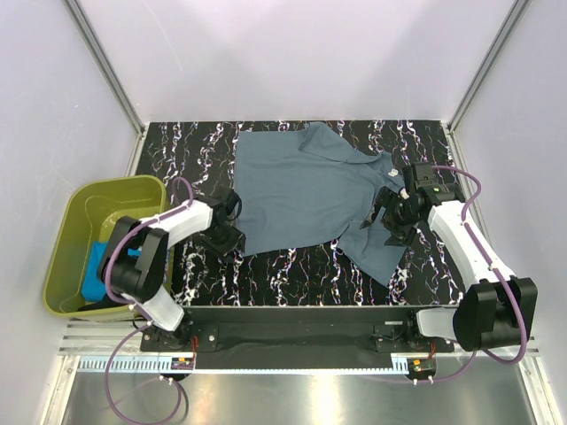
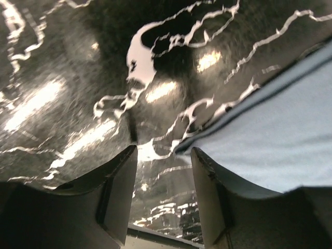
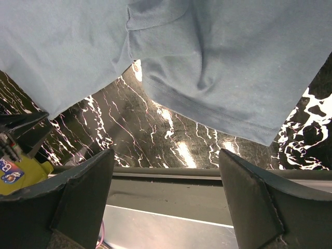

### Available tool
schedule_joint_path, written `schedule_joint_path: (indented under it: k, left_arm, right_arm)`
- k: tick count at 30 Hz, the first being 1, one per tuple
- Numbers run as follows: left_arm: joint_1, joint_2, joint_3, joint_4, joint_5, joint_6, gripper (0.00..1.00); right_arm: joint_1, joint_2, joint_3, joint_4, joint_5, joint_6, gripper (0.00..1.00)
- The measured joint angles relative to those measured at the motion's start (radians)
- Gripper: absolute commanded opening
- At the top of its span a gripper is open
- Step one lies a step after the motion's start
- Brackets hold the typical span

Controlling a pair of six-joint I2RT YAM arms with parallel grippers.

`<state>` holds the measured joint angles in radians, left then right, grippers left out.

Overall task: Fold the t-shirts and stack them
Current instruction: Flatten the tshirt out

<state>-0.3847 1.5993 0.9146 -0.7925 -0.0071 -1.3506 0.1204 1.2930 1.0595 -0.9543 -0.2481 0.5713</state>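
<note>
Top view: the grey-blue t-shirt lay spread but rumpled on the table. The left gripper stood at its near left corner and the right gripper at its right sleeve. A turquoise t-shirt lay in the tub.

Left wrist view: the fingers were spread and empty, with the hem corner just beside the right one. That corner likely needed centring between them before closing.

Right wrist view: the fingers were wide apart and empty, with the sleeve edge beyond them. Both grips should probably take matching edges and lift together.
</note>
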Motion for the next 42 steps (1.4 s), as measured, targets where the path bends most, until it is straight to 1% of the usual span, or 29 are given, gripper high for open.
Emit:
schedule_joint_path:
  k: [2, 7, 9, 11, 15, 21, 26, 33, 36, 38, 39, 41, 42]
  left_arm:
    - [0.0, 0.039, 0.014, -0.003, 0.008, -0.002, 0.5]
    - [-0.001, 0.046, 0.023, -0.004, 0.014, -0.005, 0.51]
    - [-0.003, 0.055, 0.033, -0.01, 0.016, -0.005, 0.47]
    - [-0.007, 0.061, 0.039, -0.007, 0.023, -0.003, 0.46]
    - [-0.031, 0.048, 0.04, -0.008, 0.009, -0.003, 0.5]
    - [-0.045, -0.016, 0.04, -0.012, 0.005, -0.009, 0.56]
    - [-0.045, -0.005, 0.042, -0.02, 0.006, -0.021, 0.56]
    - [-0.045, 0.072, 0.068, -0.018, 0.006, -0.037, 0.53]
    - [-0.045, 0.089, 0.078, -0.011, 0.006, -0.041, 0.47]
    - [-0.045, 0.094, 0.08, -0.009, 0.007, -0.043, 0.41]
    - [-0.045, 0.096, 0.08, -0.008, 0.008, -0.043, 0.33]
    - [-0.045, 0.1, 0.081, -0.005, 0.014, -0.047, 0.24]
    - [-0.045, 0.101, 0.081, 0.0, 0.018, -0.048, 0.13]
  right_arm:
    - [0.0, 0.0, 0.0, 0.0, 0.0, -0.003, 0.89]
    - [0.0, 0.0, 0.0, 0.003, 0.001, -0.014, 0.89]
    - [0.0, 0.0, 0.0, 0.006, 0.001, -0.018, 0.89]
    - [0.0, 0.0, -0.001, 0.008, 0.001, -0.022, 0.89]
    - [0.0, 0.002, -0.005, 0.01, 0.001, -0.028, 0.89]
    - [0.0, 0.006, -0.005, 0.011, 0.0, -0.033, 0.89]
    - [0.0, 0.008, -0.005, 0.013, 0.0, -0.034, 0.89]
    - [-0.002, 0.008, -0.008, 0.013, 0.001, -0.04, 0.9]
    - [-0.003, 0.008, -0.01, 0.013, 0.001, -0.044, 0.9]
    - [-0.005, 0.008, -0.01, 0.013, 0.001, -0.045, 0.9]
    - [-0.005, 0.008, -0.01, 0.013, 0.001, -0.045, 0.9]
    - [-0.006, 0.008, -0.01, 0.013, 0.002, -0.047, 0.9]
    - [-0.006, 0.008, -0.01, 0.013, 0.002, -0.048, 0.9]
